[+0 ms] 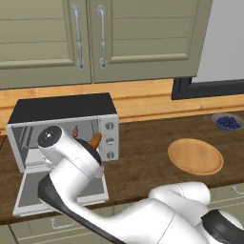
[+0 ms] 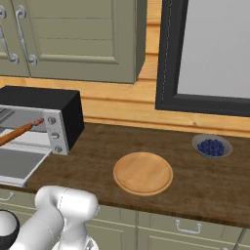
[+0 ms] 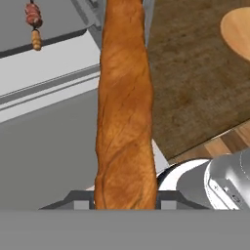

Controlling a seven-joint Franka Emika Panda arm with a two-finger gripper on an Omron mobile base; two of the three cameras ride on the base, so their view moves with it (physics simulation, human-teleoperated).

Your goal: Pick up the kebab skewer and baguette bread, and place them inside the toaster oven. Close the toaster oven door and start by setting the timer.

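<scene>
My gripper [image 3: 126, 202] is shut on the near end of the baguette bread [image 3: 124, 112], a long orange-brown loaf pointing away toward the toaster oven [image 1: 62, 126]. The loaf's tip [image 1: 96, 139] shows just in front of the oven's opening, beside the knob panel. In the right base view the baguette bread [image 2: 19, 131] slants up toward the oven mouth. The toaster oven door [image 1: 33, 188] hangs open, lying flat toward me. The kebab skewer [image 3: 33, 19] lies inside the oven, and its meat chunks [image 1: 75, 131] show in the cavity. My arm hides much of the opening.
A round wooden board [image 1: 195, 156] lies on the dark counter to the right of the oven. A small bowl of blueberries [image 1: 228, 122] stands behind it near the wall. Green cabinets hang above the oven, and the counter's front edge runs just below the open door.
</scene>
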